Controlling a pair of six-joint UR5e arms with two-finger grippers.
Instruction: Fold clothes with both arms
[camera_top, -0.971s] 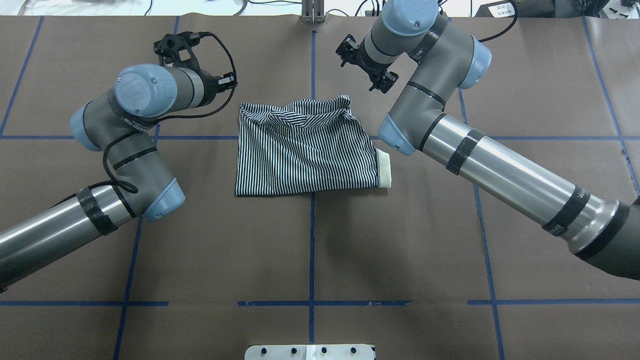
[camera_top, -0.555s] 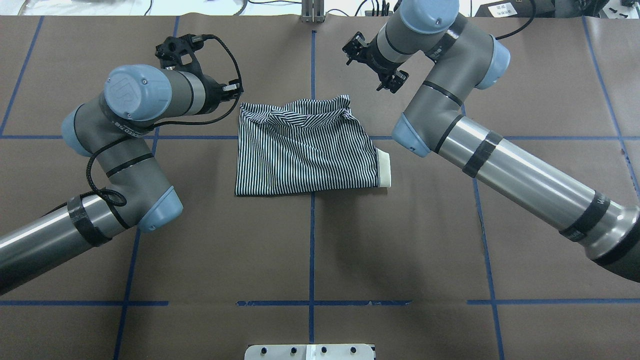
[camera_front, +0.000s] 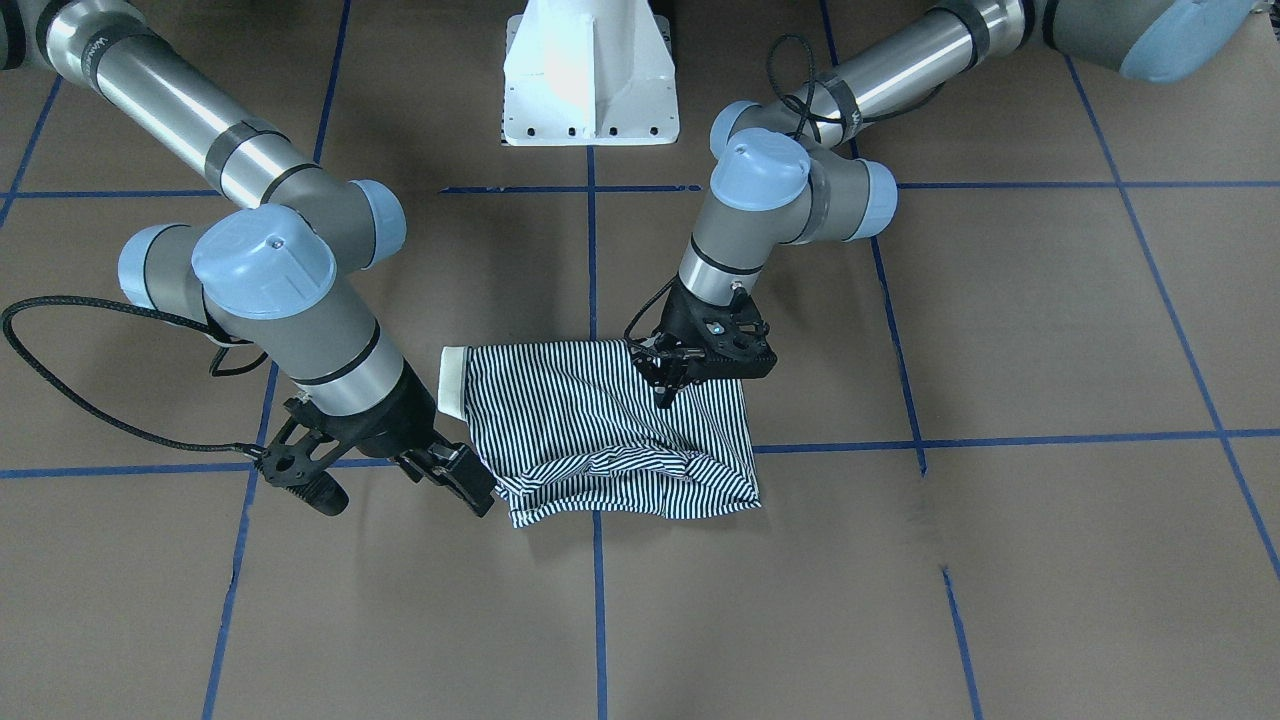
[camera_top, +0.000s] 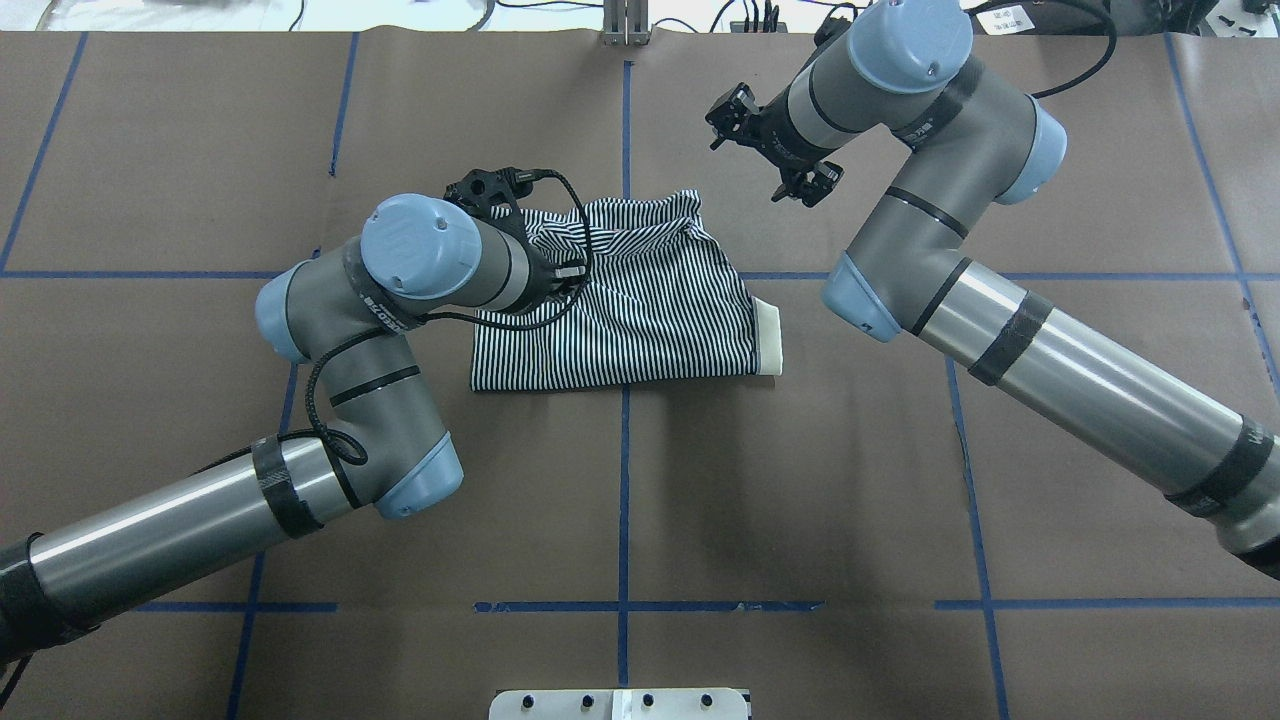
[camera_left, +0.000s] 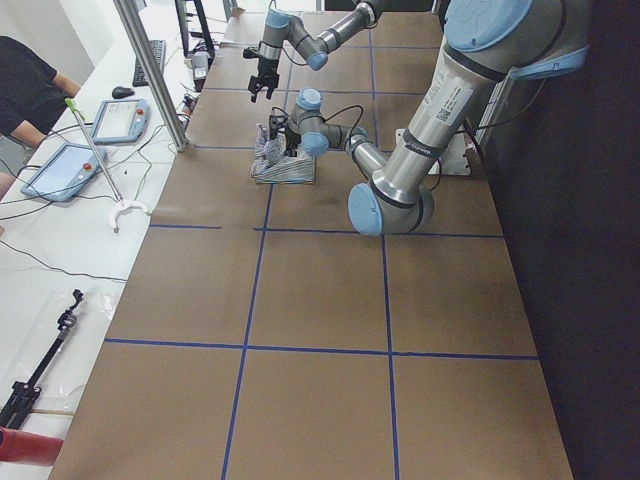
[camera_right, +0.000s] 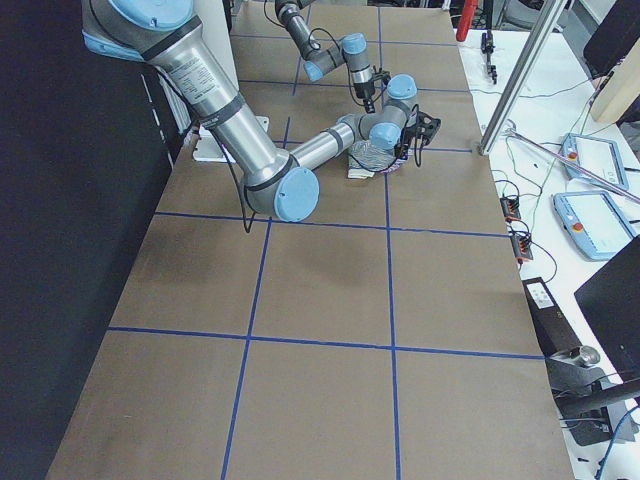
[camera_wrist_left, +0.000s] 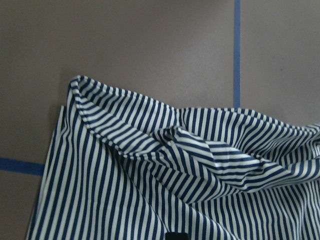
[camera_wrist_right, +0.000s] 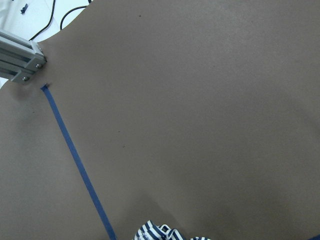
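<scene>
- The striped shirt (camera_top: 640, 310) lies folded into a rough rectangle just above the middle of the overhead view. It rests on a brown table (camera_top: 800, 480) crossed by blue tape lines (camera_top: 622, 500).
- The shirt's upper edge in that view is rumpled into loose folds, and a cream band (camera_top: 768, 338) pokes out at its right edge.
- The left arm (camera_top: 330, 420) comes in from the lower left and bends over the shirt's upper left part.
- The left gripper (camera_front: 665, 385) points down at the stripes, at or just above the cloth. Its fingers are pinched shut, but I cannot tell whether they have any fabric.
- The right arm (camera_top: 1050, 350) reaches in from the right edge.
- The right gripper (camera_top: 803, 183) hangs past the shirt's upper right corner, clear of the cloth. Its fingers look parted, with nothing between them.
- A white pedestal (camera_front: 590, 80) stands at the top middle of the front view.
</scene>
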